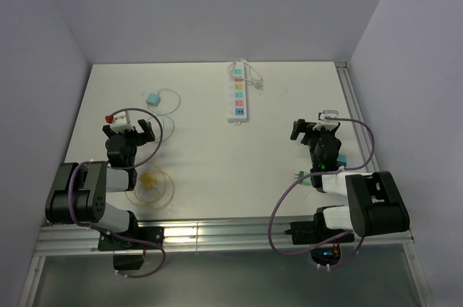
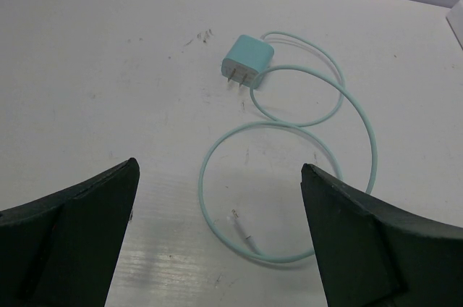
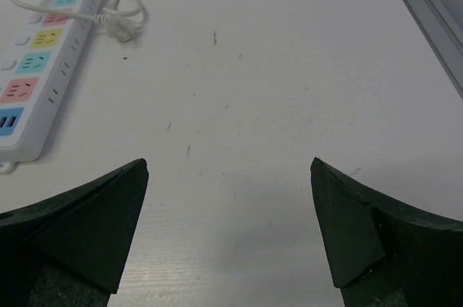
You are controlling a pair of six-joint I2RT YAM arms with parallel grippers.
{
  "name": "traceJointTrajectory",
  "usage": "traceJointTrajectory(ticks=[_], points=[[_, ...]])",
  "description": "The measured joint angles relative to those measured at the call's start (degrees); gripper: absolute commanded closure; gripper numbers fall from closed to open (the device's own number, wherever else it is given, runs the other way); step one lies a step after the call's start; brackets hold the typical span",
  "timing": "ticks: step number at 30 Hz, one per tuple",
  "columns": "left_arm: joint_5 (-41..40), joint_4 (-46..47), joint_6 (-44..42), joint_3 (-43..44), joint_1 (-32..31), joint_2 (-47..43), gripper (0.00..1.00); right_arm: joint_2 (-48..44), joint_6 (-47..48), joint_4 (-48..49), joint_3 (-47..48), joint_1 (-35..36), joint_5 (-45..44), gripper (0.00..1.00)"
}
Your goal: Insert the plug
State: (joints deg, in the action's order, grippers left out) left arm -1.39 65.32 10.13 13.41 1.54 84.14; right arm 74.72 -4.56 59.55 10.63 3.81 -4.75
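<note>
I see the teal plug [image 1: 153, 98] [image 2: 247, 61] lying flat on the white table [image 1: 202, 155], in the far-left part, with its two prongs pointing back toward my left gripper [image 1: 132, 127] [image 2: 218, 168]. Its teal cable [image 2: 202, 177] curls in loose loops to the right of and nearer than the plug, and the free end lies inside the near loop. Nothing touches the plug.

The left gripper sits just nearer than the plug, fingers spread wide and holding nothing. The near loop of cable shows between the fingers in the wrist view.

The power strip [image 1: 238, 92] [image 3: 40, 68] lies to the right of the plug, well apart from it, at the far centre of the table. It runs lengthwise from near to far, with its own white cord bunched at the far end.

My right gripper [image 1: 316, 127] [image 3: 230, 166] is on the right side, nearer than the strip, also spread wide and empty over bare table.

A yellow coiled cable [image 1: 150, 182] rests near the left arm's base.
</note>
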Motion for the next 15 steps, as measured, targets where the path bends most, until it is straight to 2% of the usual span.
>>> traceJointTrajectory(ticks=[9, 15], points=[[0.0, 0.0, 0.0, 0.0, 0.0, 0.0, 0.01, -0.63, 0.07, -1.29, 0.44, 0.11, -2.27, 0.0], [0.0, 0.0, 0.0, 0.02, 0.02, 0.0, 0.01, -7.76, -0.02, -17.92, 10.08, 5.51, -10.8, 0.0]])
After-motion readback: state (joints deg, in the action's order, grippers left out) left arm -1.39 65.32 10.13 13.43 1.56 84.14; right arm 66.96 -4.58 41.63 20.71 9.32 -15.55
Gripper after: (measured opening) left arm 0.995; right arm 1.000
